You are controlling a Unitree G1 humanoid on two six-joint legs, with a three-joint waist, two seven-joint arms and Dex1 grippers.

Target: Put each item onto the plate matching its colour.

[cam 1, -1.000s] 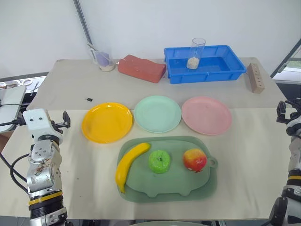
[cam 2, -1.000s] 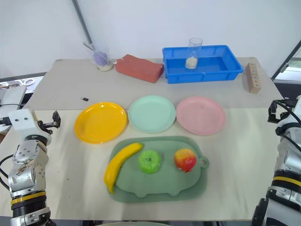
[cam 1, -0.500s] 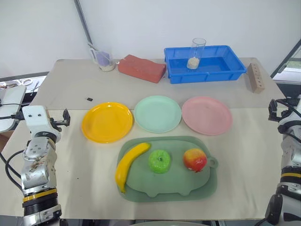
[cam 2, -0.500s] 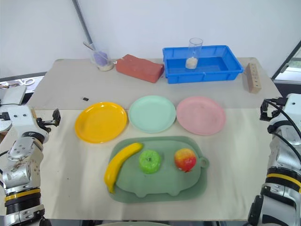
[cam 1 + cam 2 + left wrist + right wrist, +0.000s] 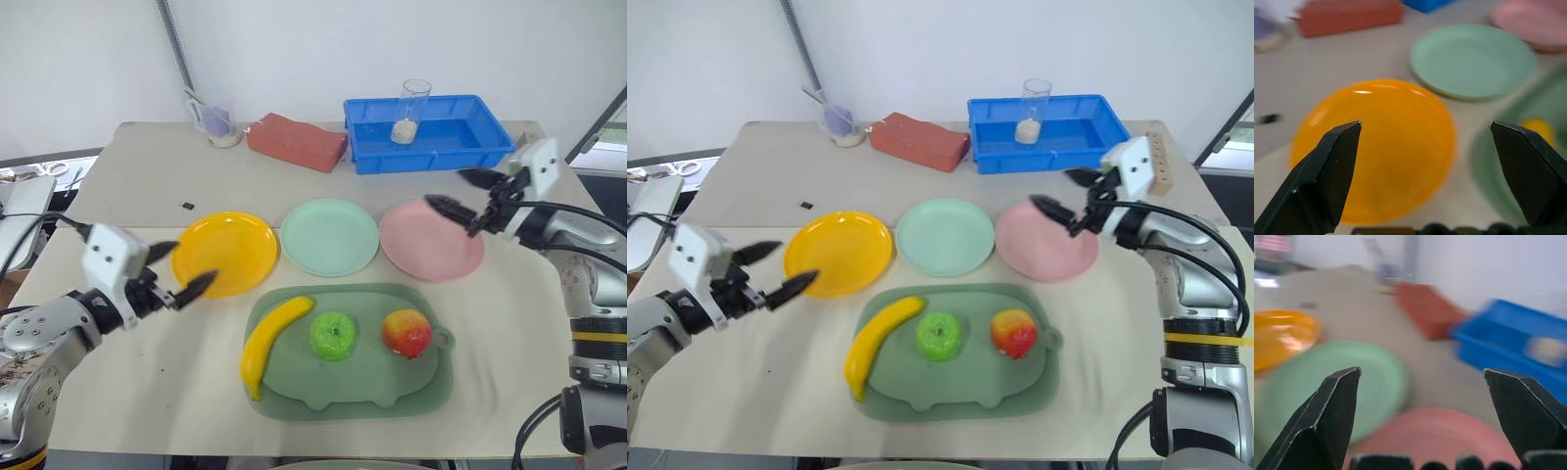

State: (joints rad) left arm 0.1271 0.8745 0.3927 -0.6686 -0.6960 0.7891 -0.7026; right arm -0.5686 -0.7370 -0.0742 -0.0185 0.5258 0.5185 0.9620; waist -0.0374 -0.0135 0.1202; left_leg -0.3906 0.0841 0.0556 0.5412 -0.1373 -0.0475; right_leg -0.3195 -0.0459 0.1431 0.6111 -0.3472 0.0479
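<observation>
Left gripper (image 5: 179,271) and right gripper (image 5: 465,195) both spread, empty, aimed inward to reach banana (image 5: 269,341), green apple (image 5: 332,335), red-and-yellow apple (image 5: 406,332) on tray (image 5: 431,384); plates bare.

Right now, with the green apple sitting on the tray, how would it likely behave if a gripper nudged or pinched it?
The green apple looks round and glossy, so it would probably roll across the tray and may slip from a shallow pinch. It's likely light.

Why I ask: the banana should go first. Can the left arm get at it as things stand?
Probably yes. The banana lies uncovered at the tray's left edge, on the side nearest the left gripper, whose jaws stand open and empty over the yellow plate's near rim. Nothing lies between them.
</observation>
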